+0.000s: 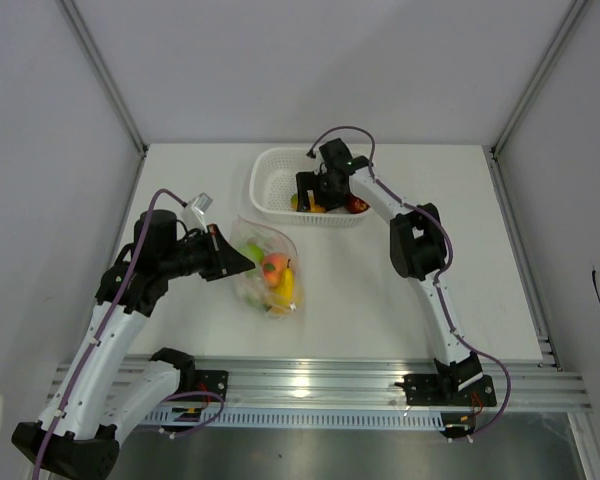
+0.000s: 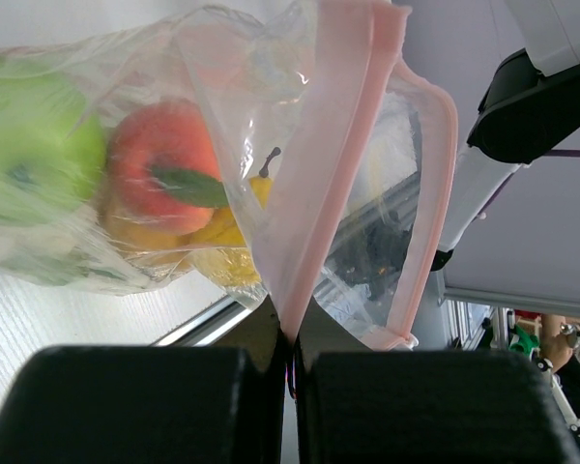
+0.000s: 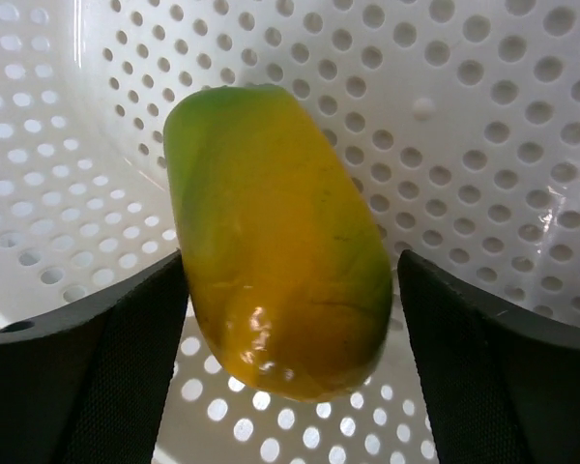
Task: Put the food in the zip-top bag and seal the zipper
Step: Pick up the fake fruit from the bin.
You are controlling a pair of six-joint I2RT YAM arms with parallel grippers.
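Seen from above, the white desk (image 1: 380, 300) carries two things: a clear zip-top bag (image 1: 270, 282) lying left of centre, and a white perforated basket (image 1: 270, 165) just behind it, toward the far edge.

Your left fingers (image 1: 236, 262) come in from the left and meet the near-left edge of the bag. In the left wrist view, those fingers (image 2: 261, 387) are clenched tight on the zipper (image 2: 319, 193), the pale pink strip along the bag's mouth. Only one strip is pinched. The other strip curves away to the side, so the mouth stands open and unsealed.

Through the crinkled plastic you can see a peach (image 2: 159, 164) with a green leaf. A blurred green apple (image 2: 29, 145) sits beside it and a yellow fruit (image 2: 227, 253) below it. All three are inside the bag.

Your right arm reaches across to the basket, and the right fingers (image 1: 318, 195) point down into it. The right wrist view shows a mango (image 3: 280, 242), yellow-orange with green shading, lying on the holed floor of the basket (image 3: 512, 97).

The right fingers (image 3: 116, 367) are released and spread wide, one on each side of the mango. One finger looks to be brushing its skin, while the other stands just off it. They are not gripping the fruit.

From above, a dark red apple (image 1: 357, 205) also lies in the basket, just to the right of those fingers.
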